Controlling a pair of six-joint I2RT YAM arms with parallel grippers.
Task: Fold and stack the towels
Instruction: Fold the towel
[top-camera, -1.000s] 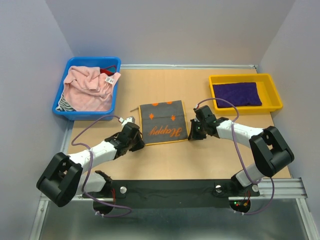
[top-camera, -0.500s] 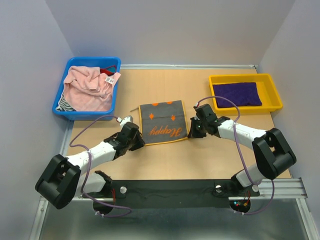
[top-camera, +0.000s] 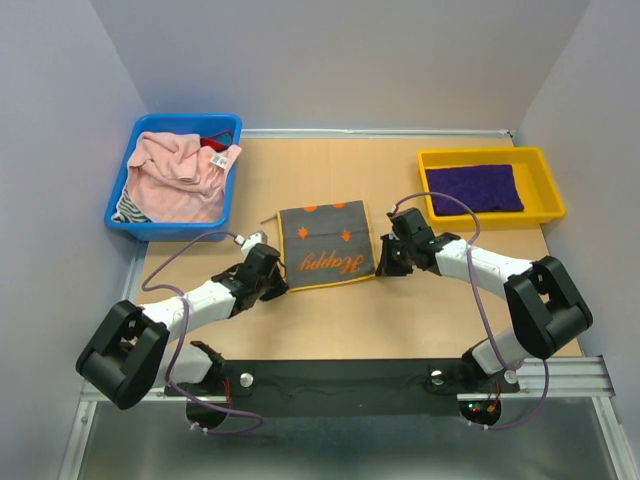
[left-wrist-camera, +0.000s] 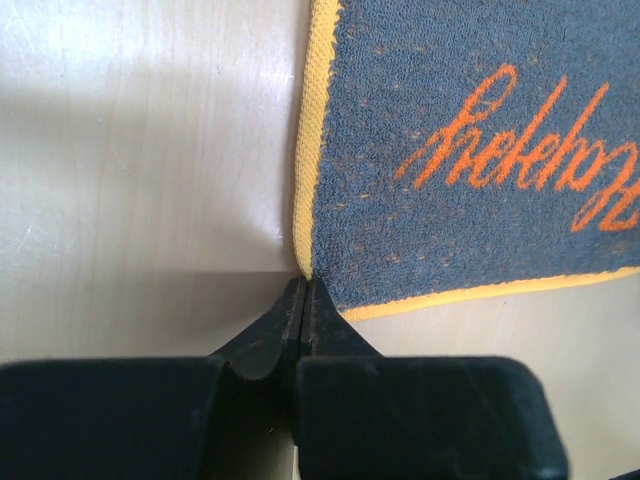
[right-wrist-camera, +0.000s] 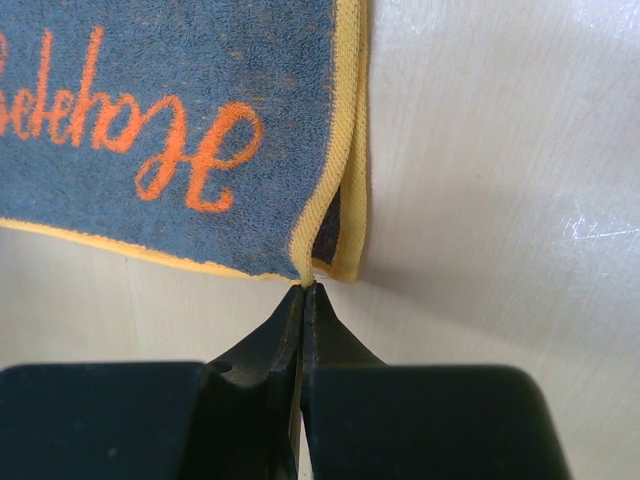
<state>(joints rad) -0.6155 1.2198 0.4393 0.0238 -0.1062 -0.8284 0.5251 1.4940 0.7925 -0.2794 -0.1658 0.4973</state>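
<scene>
The grey-and-orange "Happy" towel (top-camera: 325, 245) lies folded flat in the middle of the table. My left gripper (top-camera: 279, 283) is shut, its tips pinching the towel's near left corner (left-wrist-camera: 305, 268). My right gripper (top-camera: 381, 268) is shut on the near right corner (right-wrist-camera: 308, 268), where the top layer's yellow hem runs into the tips and lifts slightly off the lower layer. The dark purple towel (top-camera: 475, 188) lies flat in the yellow tray (top-camera: 548, 212). The pale pink towel (top-camera: 175, 175) sits crumpled in the blue bin (top-camera: 168, 229).
The blue bin at the back left also holds a striped cloth (top-camera: 128, 208) and something red (top-camera: 216, 141). Walls close in the table on three sides. Purple cables loop over both arms.
The left jaws have closed at the towel's near left corner. The right gripper stays shut on the near right corner, after a small shift a second ago.
</scene>
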